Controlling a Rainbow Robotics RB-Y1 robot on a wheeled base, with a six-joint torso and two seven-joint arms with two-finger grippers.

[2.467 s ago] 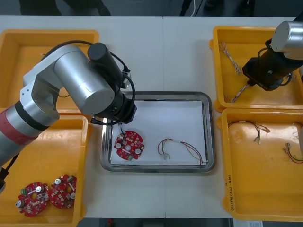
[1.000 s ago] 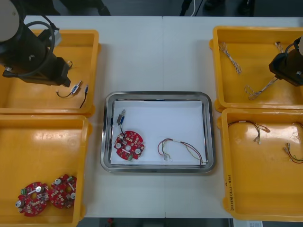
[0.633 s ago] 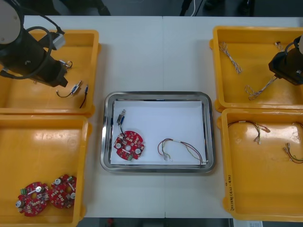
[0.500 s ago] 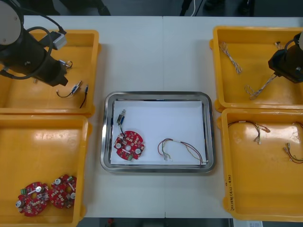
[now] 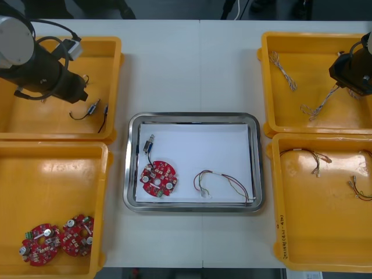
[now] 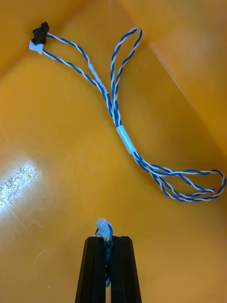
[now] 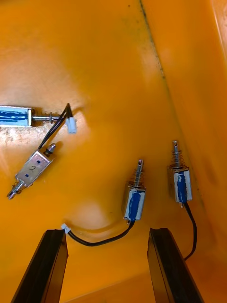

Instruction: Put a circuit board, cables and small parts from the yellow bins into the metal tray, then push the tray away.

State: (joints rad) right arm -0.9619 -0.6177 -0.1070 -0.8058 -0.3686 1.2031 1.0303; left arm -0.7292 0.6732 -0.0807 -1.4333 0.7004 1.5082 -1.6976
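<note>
In yellow bin (image 5: 314,58): right pincer (image 6: 108,239) pinches diagonal cable (image 5: 319,104).

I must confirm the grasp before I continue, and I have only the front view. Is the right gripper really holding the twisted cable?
Observer: Yes. In the right wrist view, the right gripper is shut on one end of the twisted blue and white cable.
Operator: Thank you. And the left gripper, is it open or shut?
Observer: Open. In the left wrist view, the left gripper stands open, and a small metal part with a black lead lies just ahead, between its fingers.
</note>
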